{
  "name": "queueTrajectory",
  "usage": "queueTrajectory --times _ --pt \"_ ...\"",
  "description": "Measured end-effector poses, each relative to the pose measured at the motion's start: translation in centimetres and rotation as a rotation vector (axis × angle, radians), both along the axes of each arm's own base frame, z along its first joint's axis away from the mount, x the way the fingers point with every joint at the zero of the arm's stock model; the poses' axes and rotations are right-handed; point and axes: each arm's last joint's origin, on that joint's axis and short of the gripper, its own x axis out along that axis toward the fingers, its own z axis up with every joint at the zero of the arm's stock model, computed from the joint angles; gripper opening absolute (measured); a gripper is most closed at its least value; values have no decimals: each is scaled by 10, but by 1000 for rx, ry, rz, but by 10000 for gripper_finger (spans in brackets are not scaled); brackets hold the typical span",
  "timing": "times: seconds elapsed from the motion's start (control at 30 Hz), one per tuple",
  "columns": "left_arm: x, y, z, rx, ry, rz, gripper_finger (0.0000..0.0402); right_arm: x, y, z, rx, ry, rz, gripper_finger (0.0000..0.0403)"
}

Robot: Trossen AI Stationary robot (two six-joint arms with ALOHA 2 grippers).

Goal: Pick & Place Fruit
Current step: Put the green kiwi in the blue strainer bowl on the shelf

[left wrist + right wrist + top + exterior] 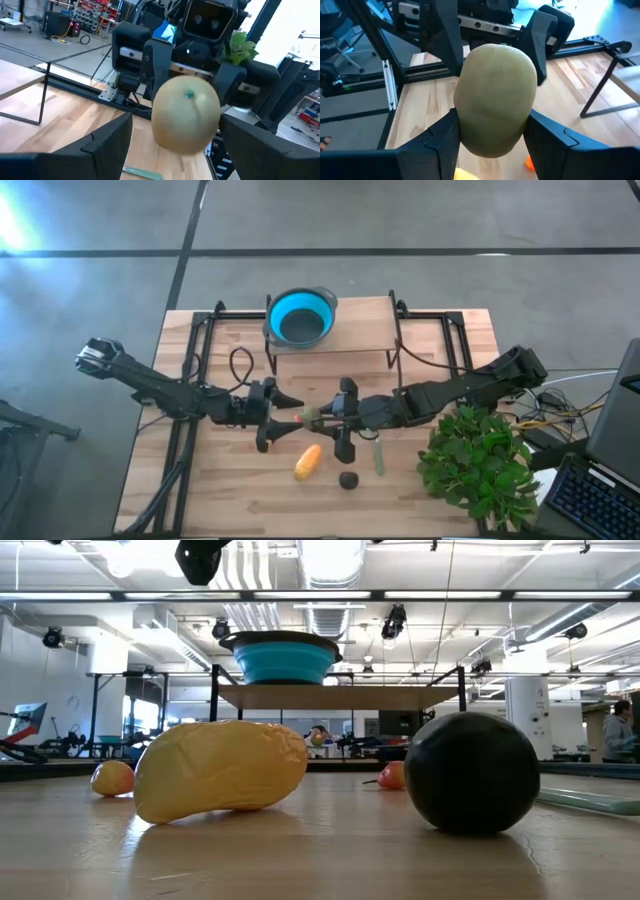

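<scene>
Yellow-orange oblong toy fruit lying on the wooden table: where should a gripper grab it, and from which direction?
Probably across its narrow middle, coming straight down from above. The yellow-orange oblong toy fruit lies flat on the wooden table, so fingers can close across its short width; its rounded ends would likely slip. The dark round ball sits apart, leaving room.

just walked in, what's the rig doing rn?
Mid handover, by the look of it. The right claw is shut on the olive-green fruit above the middle of the table. The left claw faces it with fingers open on either side of the fruit, not yet gripping. The yellow-orange fruit and dark round fruit lie on the table near the front edge. The blue bowl sits empty on the raised shelf at the back.
</scene>
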Motion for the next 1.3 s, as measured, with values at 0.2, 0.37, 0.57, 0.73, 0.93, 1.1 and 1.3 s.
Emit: queueTrajectory --times 0.2,0.37,0.57,0.73,0.93,1.1,1.3 --pt "0 0 1 -2 -7 -22 300 9 1 -9 11 -6 -11 179" --pt "0 -1 1 -3 -8 -35 300 12 1 -9 13 -32 -30 184" --pt "0 -1 1 -5 -10 -41 300 13 1 -6 23 -64 -31 179" --pt "0 -1 2 -8 -18 -44 295 14 0 -6 19 -67 -52 182" --pt "0 -1 5 -5 -46 -37 272 14 -3 -4 13 -80 -83 179" --pt "0 0 6 -1 -62 -32 253 15 -4 -3 15 -89 -84 180" --pt "-1 0 8 -5 -82 -32 245 16 -5 -1 20 -110 -88 178"
